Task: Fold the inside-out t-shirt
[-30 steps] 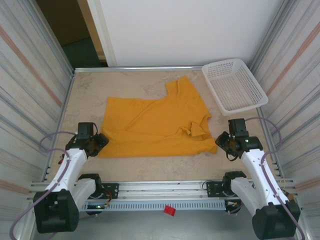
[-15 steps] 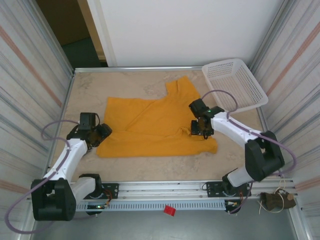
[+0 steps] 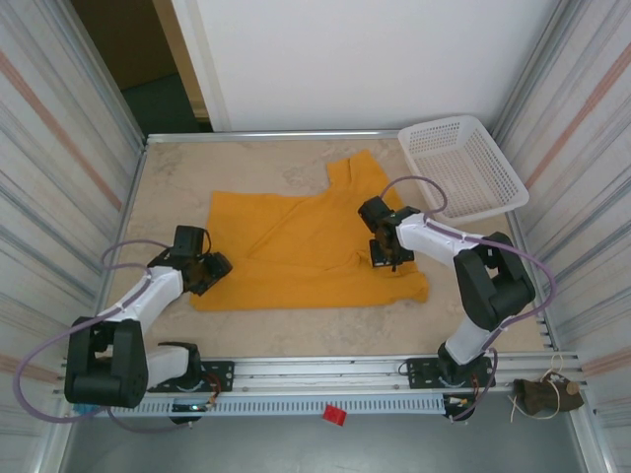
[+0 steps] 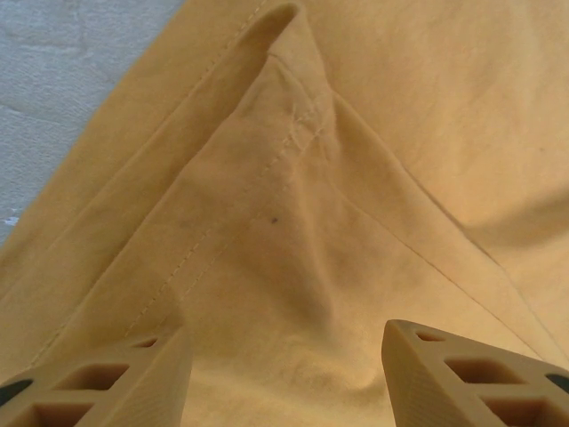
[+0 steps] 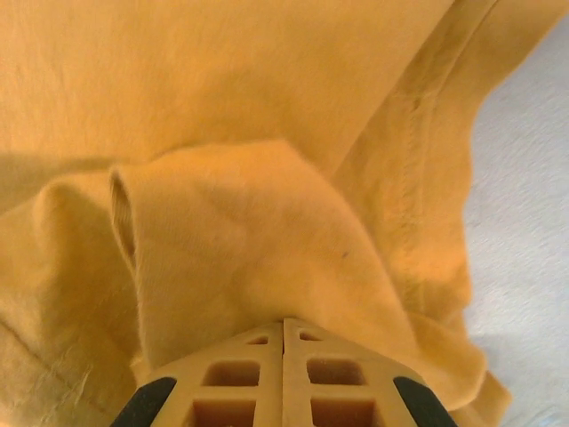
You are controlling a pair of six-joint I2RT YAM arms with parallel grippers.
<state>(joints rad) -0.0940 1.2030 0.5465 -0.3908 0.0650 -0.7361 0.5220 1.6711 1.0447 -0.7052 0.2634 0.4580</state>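
No words, numbers or signs can be read anywhere. The side of the t-shirt (image 3: pixel 296 258) that faces up is plain orange-yellow cloth, with no letters to read on it.

You'll see the inside-out t-shirt (image 3: pixel 306 251) is matt, soft cloth with stitched hems. Under it, the surface (image 3: pixel 256 163) looks like matt mottled stone; right of the t-shirt, the basket (image 3: pixel 463 177) is white plastic lattice.

Robot lab cell, framed tabletop (image 3: pixel 168 177), panelled walls (image 3: pixel 59 168)
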